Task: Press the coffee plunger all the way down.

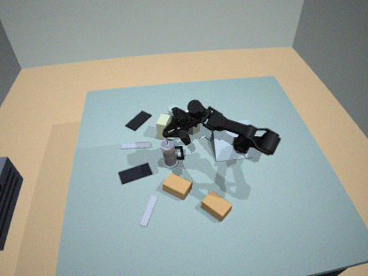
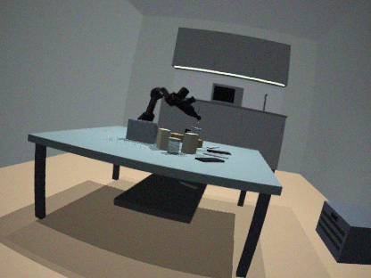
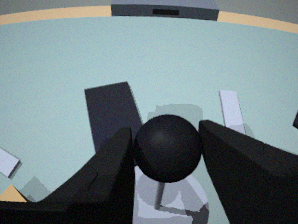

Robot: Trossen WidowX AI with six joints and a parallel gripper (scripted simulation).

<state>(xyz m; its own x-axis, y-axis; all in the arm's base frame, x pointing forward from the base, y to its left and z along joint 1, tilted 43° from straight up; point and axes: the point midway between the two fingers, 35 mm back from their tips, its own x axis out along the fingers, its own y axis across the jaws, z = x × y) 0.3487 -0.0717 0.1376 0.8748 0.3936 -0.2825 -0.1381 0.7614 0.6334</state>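
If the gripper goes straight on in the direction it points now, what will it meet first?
The gripper is shut on the plunger knob and points down, so it would likely first meet the press lid just below; the depth between them is hard to judge.

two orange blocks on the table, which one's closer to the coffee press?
The left orange block, just below-right of the coffee press in the top view. The other orange block lies farther right, toward the table's near edge.

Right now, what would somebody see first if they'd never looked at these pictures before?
The black ball knob fills the middle of the wrist view, pinched between the pincer fingers. Under it stands the glass coffee press, near the middle of the pale blue table. Two orange blocks lie just in front of it.
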